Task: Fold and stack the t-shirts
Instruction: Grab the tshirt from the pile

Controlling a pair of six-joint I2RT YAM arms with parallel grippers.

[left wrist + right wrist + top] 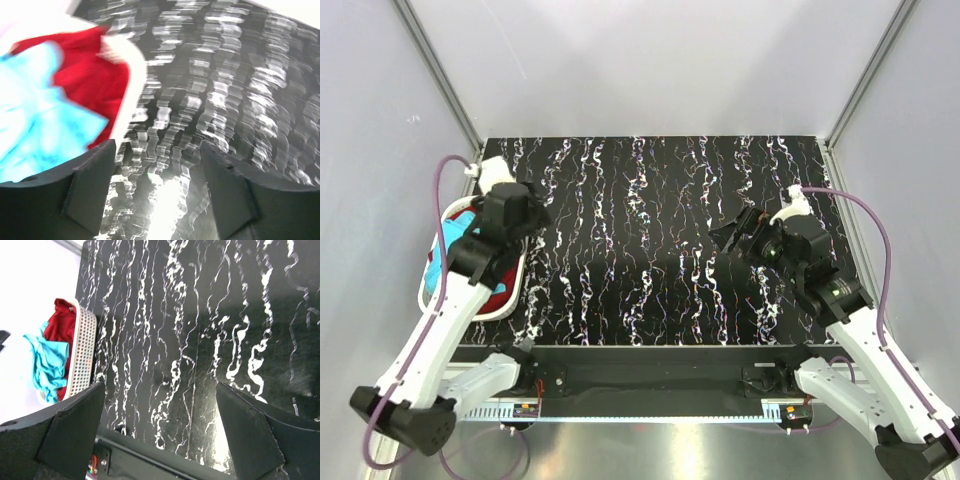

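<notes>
top: overhead, whole table [640, 250] | wrists: low, close, oblique | shared: basket [82, 355], t-shirts [50, 360]

A black counter [650, 250] veined with white marbled streaks fills the enclosure. Plain pale grey walls [650, 60] close it in on three sides, with slanted aluminium posts [439, 75] at the back corners. Bright light glares off its glossy surface.

A black bench [650, 250] veined with white streaks fills the middle. At its nine o'clock edge sits a white plastic laundry basket [498, 313], its perforated wall [82, 355] facing three o'clock. Pale walls enclose the bench, with metal frame posts at eleven [440, 75] and one o'clock [865, 75].
</notes>
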